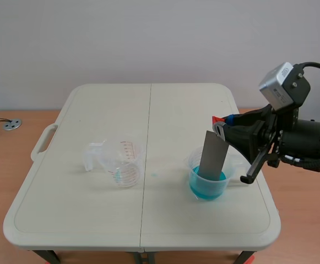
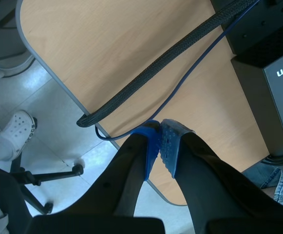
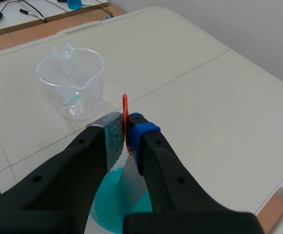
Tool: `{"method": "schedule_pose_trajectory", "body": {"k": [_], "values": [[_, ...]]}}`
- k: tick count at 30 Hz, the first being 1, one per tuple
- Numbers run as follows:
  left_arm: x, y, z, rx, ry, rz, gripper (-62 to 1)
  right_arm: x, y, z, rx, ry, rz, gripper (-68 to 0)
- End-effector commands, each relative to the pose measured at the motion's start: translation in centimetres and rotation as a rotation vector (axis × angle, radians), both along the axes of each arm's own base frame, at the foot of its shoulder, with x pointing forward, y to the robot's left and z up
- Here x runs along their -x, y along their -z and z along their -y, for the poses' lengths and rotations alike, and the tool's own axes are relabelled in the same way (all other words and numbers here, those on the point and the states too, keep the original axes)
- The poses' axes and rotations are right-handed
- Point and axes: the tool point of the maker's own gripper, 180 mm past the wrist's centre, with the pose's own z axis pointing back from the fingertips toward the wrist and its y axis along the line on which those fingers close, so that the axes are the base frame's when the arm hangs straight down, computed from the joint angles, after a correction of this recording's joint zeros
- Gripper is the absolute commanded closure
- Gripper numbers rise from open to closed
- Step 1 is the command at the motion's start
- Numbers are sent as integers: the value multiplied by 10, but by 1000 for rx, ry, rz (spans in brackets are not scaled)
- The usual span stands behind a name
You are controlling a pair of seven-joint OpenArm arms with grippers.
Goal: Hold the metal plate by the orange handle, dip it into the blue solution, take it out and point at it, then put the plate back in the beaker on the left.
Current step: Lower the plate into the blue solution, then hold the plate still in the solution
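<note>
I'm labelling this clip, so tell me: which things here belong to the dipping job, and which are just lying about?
Job: metal plate, its orange handle in the right gripper, beaker of blue solution, empty measuring beaker on the left.
Lying about: grey round disc, black braided cable, black box, white clog.

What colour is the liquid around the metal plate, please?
Turquoise blue; the liquid shows best in the scene view.

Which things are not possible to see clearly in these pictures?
Scene view: the metal plate's bottom edge, sunk in the blue solution.
Right wrist view: most of the plate, behind the right gripper.
Scene view: the left gripper, outside the frame.
Scene view: the left beaker's scale marks, too small.
</note>
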Motion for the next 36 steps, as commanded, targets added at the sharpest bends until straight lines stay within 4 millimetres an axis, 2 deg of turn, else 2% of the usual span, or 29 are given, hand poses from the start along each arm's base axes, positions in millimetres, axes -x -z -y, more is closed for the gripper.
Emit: {"method": "schedule_pose_trajectory", "body": {"k": [1,36], "values": [[1,-3,1,7,4,2,-15,-2,-4,0,7,-9,14,-13],[1,-3,1,7,4,2,-15,-1,3,1,58,-20,19,-13]]}}
